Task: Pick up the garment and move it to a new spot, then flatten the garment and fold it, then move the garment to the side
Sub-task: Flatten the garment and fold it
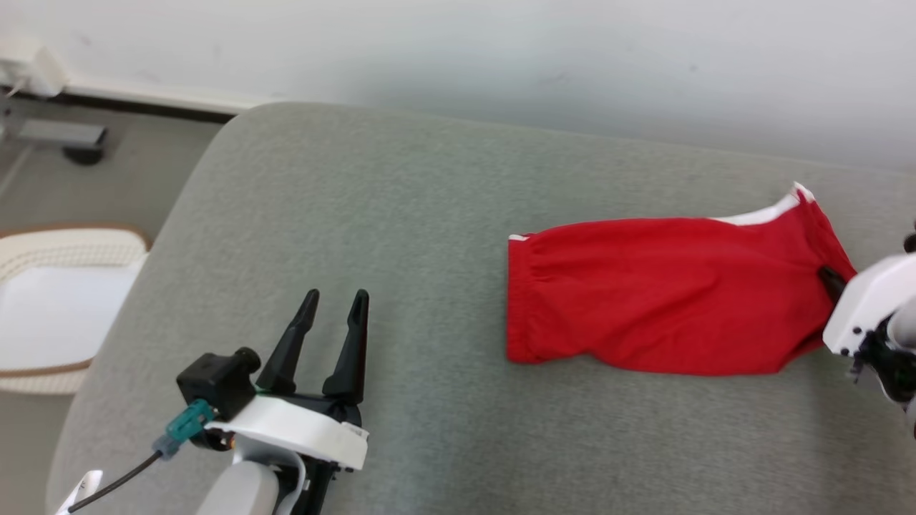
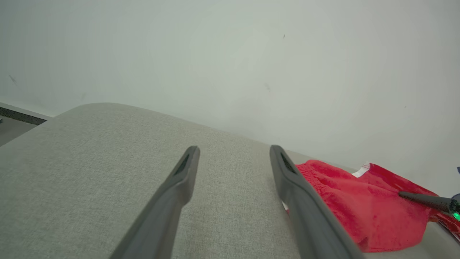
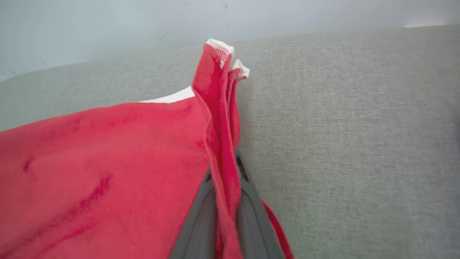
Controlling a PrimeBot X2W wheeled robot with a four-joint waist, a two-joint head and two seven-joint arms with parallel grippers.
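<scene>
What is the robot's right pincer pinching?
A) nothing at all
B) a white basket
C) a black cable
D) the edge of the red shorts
D: the right pincer is shut on the red shorts, with the edge of the cloth bunched up between its two dark fingers.

The right pincer [image 3: 225, 172] has its fingertips buried in a bunched fold of the red garment [image 3: 107, 162], itself cropped. From above, that pincer's white body is cut off, as is a pale basket [image 1: 57, 307] left of the left pincer [image 1: 336, 295].
</scene>
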